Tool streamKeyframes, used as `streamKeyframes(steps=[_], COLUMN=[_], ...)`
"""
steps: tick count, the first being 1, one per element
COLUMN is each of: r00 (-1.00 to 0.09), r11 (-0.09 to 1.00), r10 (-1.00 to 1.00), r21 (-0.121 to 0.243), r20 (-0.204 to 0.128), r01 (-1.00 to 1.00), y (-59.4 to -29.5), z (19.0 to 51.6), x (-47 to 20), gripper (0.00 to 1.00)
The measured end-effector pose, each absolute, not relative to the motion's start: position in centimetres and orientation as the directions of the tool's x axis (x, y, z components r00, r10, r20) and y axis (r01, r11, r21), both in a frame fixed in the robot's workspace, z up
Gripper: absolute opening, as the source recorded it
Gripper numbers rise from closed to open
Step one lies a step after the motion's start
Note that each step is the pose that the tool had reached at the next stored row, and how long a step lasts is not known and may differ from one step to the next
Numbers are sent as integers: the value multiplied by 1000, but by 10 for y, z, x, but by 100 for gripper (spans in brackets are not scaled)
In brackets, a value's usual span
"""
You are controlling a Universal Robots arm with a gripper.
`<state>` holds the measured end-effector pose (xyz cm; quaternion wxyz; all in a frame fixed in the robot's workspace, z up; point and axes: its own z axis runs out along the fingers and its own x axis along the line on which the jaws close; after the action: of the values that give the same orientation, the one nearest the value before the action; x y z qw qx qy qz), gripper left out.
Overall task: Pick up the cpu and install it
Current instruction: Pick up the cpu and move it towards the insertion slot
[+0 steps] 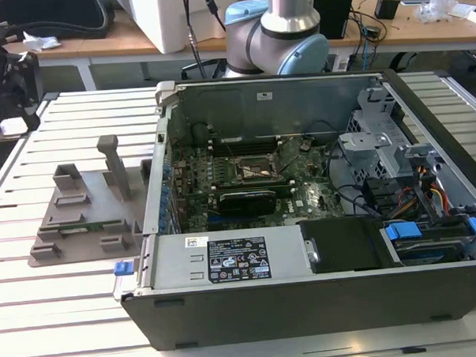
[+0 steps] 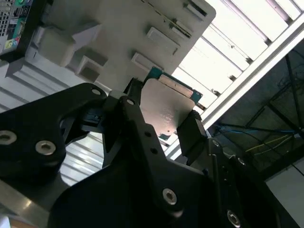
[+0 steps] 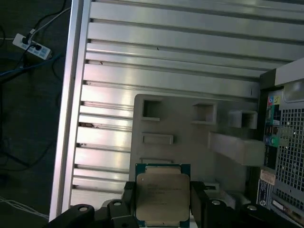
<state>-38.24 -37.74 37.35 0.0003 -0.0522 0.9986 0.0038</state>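
First wrist view is showing the end effector (image 3: 163,211) clenching on the cpu (image 3: 162,190), its two black fingers (image 3: 197,202) pressing against opposite edges of the chip, jaws parted just the width of the chip. Silvery lid is facing this camera, green rim showing along one edge. Second wrist view is showing the same grasp from the other side, the cpu's pale face lying flat between the pads. Chip is hanging over the grey fixture plate (image 3: 190,128), which is lying on the slatted metal worktop (image 3: 166,52); chip and plate are not touching. Open computer case (image 1: 307,302) is sitting just beside the plate, at the exterior view's right of it. Inside the case the motherboard (image 1: 310,197) is lying exposed with the black socket frame (image 1: 252,171) near its middle, well apart from the chip. Robot arm (image 1: 283,26) is rising behind the case's far wall. Power strip (image 3: 31,46) is lying on the floor off the worktop's edge.
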Motion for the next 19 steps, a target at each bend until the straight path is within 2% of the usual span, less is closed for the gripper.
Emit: streamKeyframes(steps=[9, 19], r00=[-995, -994], r11=[995, 995], r10=[-104, -104], r21=[8, 11], r20=[2, 29], r01=[-104, -104], y=[-377, -377], z=[373, 373], x=[-346, -263], gripper=[55, 55])
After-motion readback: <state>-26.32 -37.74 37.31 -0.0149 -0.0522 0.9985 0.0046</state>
